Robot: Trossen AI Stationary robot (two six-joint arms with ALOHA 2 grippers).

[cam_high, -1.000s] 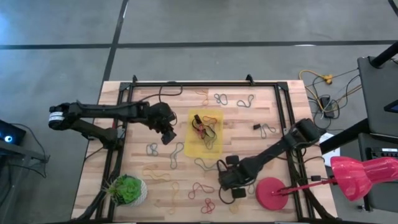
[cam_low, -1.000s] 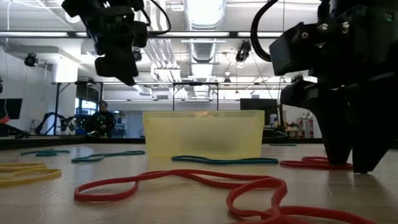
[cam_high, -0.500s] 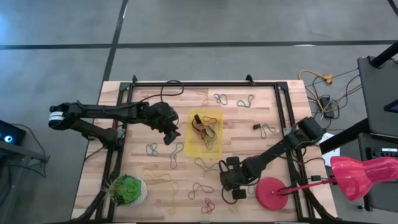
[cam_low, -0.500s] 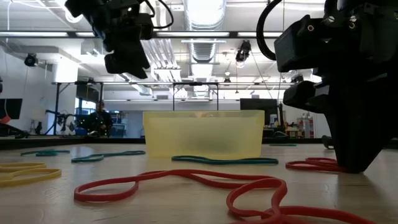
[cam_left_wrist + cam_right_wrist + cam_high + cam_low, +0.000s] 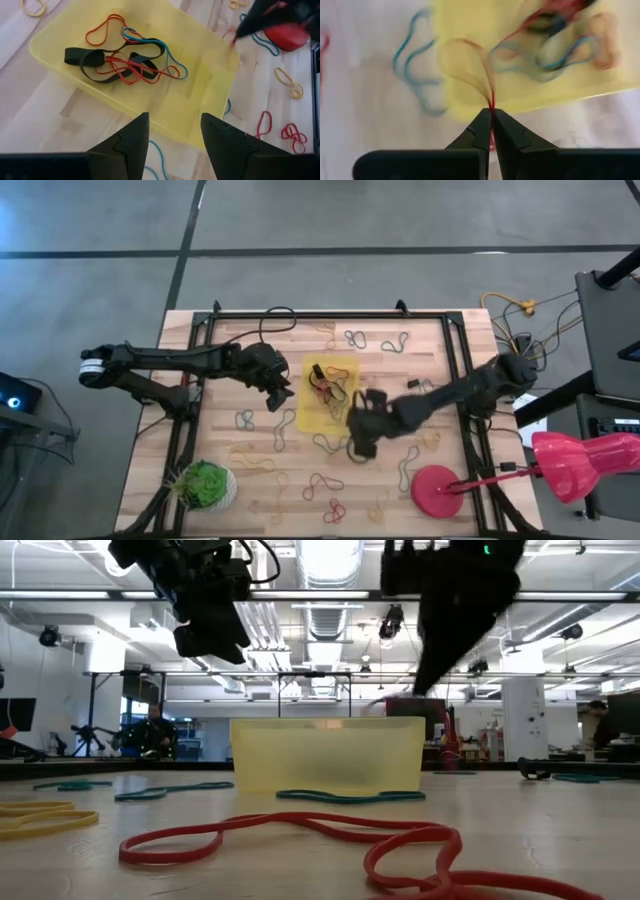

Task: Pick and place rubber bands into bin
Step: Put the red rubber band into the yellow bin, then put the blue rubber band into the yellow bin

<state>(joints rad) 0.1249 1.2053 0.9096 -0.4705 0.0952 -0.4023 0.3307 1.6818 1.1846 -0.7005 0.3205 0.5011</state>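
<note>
Your table (image 5: 400, 370) has many rubber bands (image 5: 322, 483) loose on it, so most of the job is left. The bin (image 5: 345, 364) at its middle holds only a few. Your right gripper (image 5: 362, 442) sits beside the bin, clenched on a red band (image 5: 491, 95); your left gripper (image 5: 172, 131) hovers over the bin's other side, fingers apart, empty

In the right wrist view, the thin red rubber band (image 5: 491, 97) pinched in the right pincer (image 5: 492, 131) is smeared by motion, as are the loops in the translucent yellow plastic bin (image 5: 470, 65) beyond it. In the low view, that bin's frosted wall (image 5: 327, 755) hides its contents.
</note>
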